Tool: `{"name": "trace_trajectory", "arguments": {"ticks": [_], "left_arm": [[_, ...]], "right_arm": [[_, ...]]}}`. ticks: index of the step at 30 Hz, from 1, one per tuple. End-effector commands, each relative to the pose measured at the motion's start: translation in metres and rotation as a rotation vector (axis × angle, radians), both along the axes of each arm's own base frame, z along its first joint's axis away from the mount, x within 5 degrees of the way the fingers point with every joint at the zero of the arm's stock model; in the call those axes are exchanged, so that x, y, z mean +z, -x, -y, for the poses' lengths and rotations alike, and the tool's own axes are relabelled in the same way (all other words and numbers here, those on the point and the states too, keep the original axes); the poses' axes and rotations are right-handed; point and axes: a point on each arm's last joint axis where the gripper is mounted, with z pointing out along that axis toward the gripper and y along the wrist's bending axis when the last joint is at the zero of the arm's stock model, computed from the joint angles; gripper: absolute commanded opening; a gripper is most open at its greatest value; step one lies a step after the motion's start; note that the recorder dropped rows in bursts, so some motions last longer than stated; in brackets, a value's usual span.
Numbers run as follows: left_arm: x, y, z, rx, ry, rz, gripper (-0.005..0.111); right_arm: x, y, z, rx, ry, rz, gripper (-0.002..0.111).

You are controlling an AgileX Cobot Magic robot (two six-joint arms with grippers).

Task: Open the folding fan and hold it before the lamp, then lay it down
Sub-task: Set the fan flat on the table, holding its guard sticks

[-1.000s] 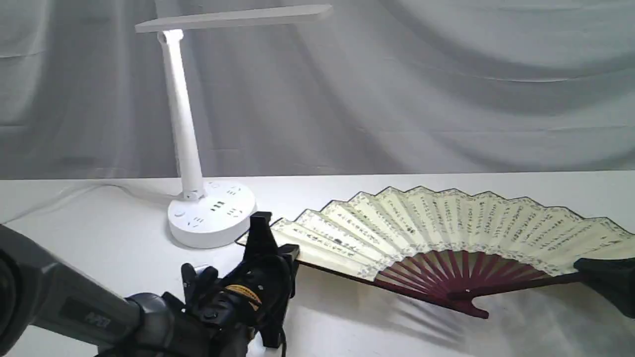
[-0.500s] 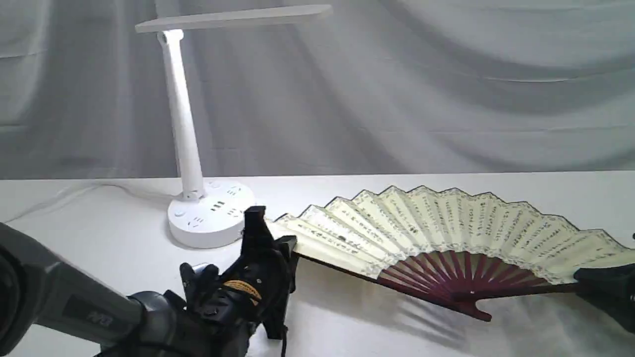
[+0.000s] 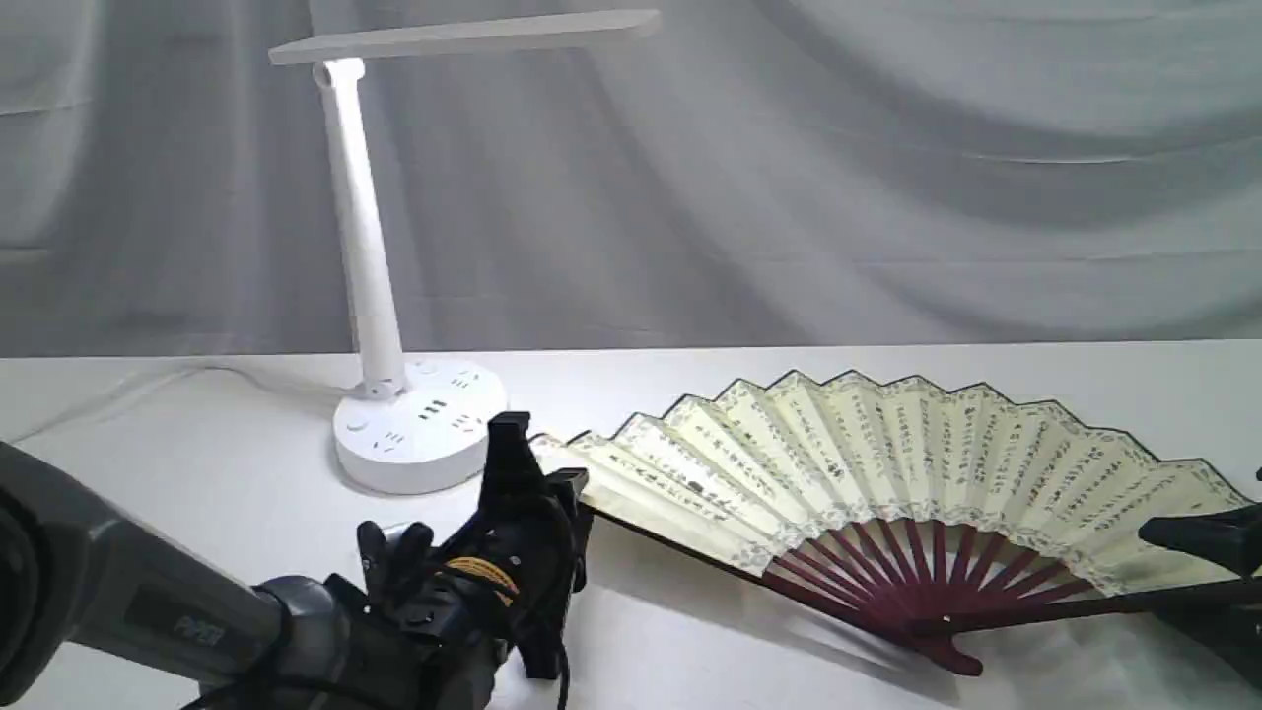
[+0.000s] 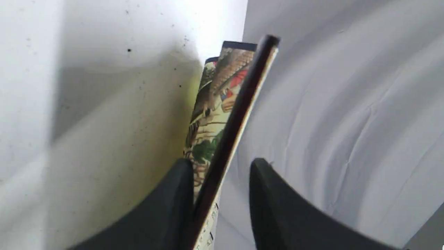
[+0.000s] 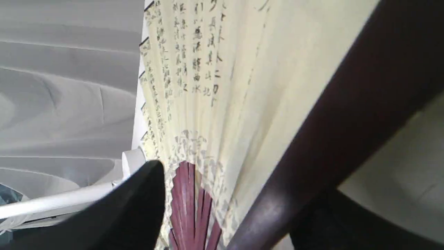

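- Beside the lamp's [image 3: 365, 247] base, on the desk [image 3: 197, 473]: folding fan [image 3: 887, 463], fully spread, calligraphy facing the exterior camera.
- Left end effector [image 4: 222, 163], nearest the lamp: jaws partly apart, one finger touching the fan's guard, the other clear of it.
- Right end effector [image 3: 1198, 582], far from the lamp: jaws wide around the opposite guard.

Left tool [image 4: 222, 163], right tool [image 5: 239, 187] wider.

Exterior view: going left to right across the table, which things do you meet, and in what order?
lamp → left pincer → folding fan → right pincer
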Motion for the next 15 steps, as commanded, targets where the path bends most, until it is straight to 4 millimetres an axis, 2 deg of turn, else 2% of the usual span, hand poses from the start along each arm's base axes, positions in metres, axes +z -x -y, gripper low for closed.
{"name": "trace_trajectory", "arguments": {"ticks": [1,4,9,15], "left_arm": [[0.005,-0.002,0.0,-0.016,-0.014,0.02,0.028],[0.006,-0.003,0.0,-0.032,-0.026,0.027,0.03],[0.008,-0.011,-0.009,-0.1,-0.07,0.061,0.05],[0.009,-0.018,-0.02,-0.183,-0.047,0.066,0.051]], "right_arm": [[-0.004,0.005,-0.001,0.024,0.006,-0.06,0.055],[-0.004,0.006,-0.003,0.03,-0.025,-0.091,0.055],[-0.003,0.007,-0.003,0.013,-0.055,-0.122,0.055],[0.005,0.008,0.003,-0.099,-0.08,-0.237,0.055]]}}
